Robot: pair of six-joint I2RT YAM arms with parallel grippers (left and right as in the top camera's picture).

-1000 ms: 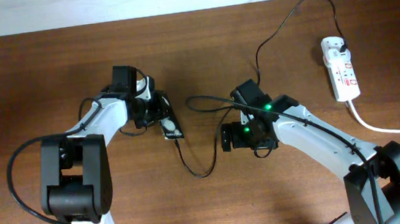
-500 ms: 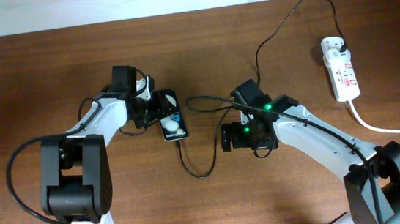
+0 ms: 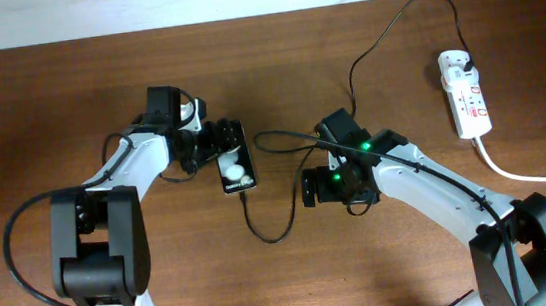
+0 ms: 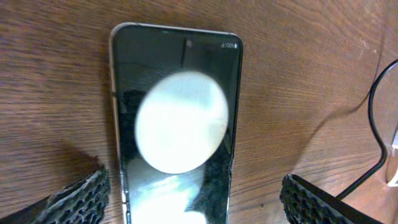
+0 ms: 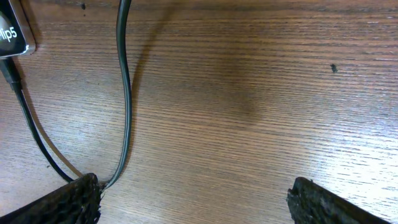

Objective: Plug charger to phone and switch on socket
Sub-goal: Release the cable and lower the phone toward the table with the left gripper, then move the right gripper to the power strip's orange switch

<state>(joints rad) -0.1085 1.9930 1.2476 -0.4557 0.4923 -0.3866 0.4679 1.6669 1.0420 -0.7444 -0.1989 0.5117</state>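
Phone (image 4: 177,124) lies face-up on the tabletop (image 3: 65,83) between the wide-spread fingers of the left end effector (image 4: 194,183). The charger (image 3: 270,229) reaches its lower end. The right end effector (image 5: 194,183), spread and empty, sits beside the cable.

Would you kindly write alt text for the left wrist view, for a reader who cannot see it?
A black phone lies face up on a wooden table, its screen showing a white round spot. The fingers of the open left gripper flank its near end, and the black charger cable curves along the right edge.
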